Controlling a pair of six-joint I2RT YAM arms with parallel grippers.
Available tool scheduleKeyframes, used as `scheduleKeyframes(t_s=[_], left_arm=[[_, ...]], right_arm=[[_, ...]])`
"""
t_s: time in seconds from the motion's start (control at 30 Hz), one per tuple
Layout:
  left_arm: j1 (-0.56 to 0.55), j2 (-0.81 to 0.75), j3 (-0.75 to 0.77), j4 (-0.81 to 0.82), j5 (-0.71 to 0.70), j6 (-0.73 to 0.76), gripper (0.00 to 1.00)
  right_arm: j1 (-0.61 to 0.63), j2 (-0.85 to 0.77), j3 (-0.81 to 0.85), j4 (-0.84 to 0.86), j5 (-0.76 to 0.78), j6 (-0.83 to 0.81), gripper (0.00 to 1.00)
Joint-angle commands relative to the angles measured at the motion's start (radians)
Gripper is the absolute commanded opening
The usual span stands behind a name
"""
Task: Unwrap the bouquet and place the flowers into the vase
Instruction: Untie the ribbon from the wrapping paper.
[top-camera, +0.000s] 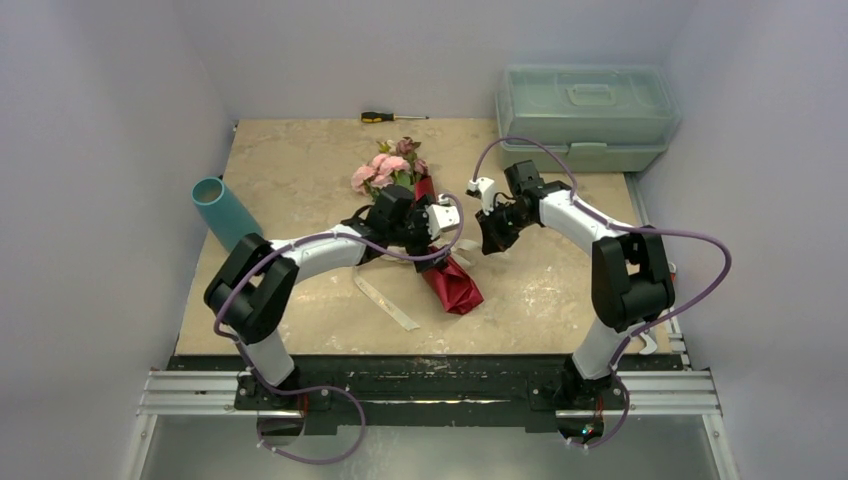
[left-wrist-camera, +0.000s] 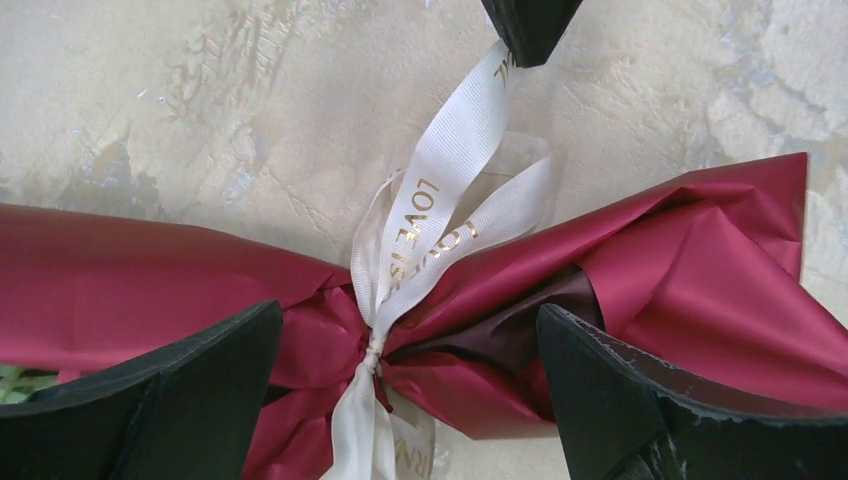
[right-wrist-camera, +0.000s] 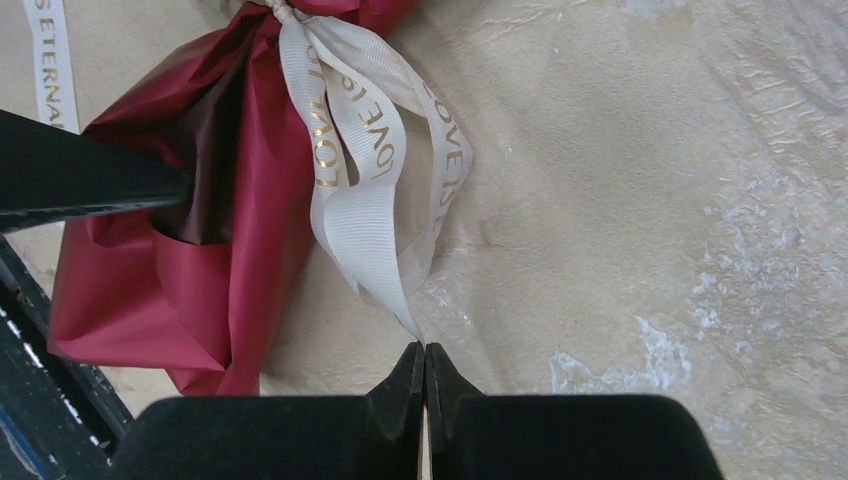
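the bouquet (top-camera: 452, 285) lies mid-table, flowers (top-camera: 385, 170) at the far end, well apart from the vase (top-camera: 222, 210) at far left. the right gripper (right-wrist-camera: 425, 365) is pinched on the very tip of the ribbon (right-wrist-camera: 350, 200). the left gripper (left-wrist-camera: 408, 315) stands wide apart astride the knot (left-wrist-camera: 374, 345), holding nothing. a pull now may drag the loose bouquet right, jam the knot, or slip off the ribbon.

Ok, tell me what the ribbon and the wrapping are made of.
Ribbon: woven fabric, likely grosgrain; fine ribs, soft sheen, gold printed lettering. Wrapping: maroon sheet, coated paper or plastic film, hard to say which; glossy, holds sharp creases.
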Motion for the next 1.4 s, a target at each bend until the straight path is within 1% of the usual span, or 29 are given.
scheduleKeyframes(t_s=[0.0, 0.1, 0.33, 0.47, 0.93, 1.37], left_arm=[[-0.011, 0.047, 0.036, 0.01, -0.058, 0.086, 1.0], [-0.006, 0.065, 0.037, -0.056, -0.08, 0.133, 1.0], [0.023, 0.018, -0.013, -0.194, 0.008, 0.236, 1.0], [0.049, 0.012, -0.038, -0.207, 0.017, 0.248, 1.0], [0.129, 0.055, -0.042, -0.284, 0.028, 0.296, 1.0], [0.159, 0.083, -0.056, -0.325, 0.014, 0.313, 1.0]], right_arm=[[0.002, -0.044, 0.036, 0.002, -0.062, 0.035, 0.0], [-0.003, -0.065, 0.036, -0.011, -0.061, 0.032, 0.0], [-0.028, -0.096, 0.048, -0.048, -0.055, 0.009, 0.0], [-0.038, -0.108, 0.058, -0.061, -0.062, 0.004, 0.0], [-0.083, -0.102, 0.097, -0.088, -0.054, -0.032, 0.0], [-0.144, -0.066, 0.14, -0.127, -0.058, -0.079, 0.0]])
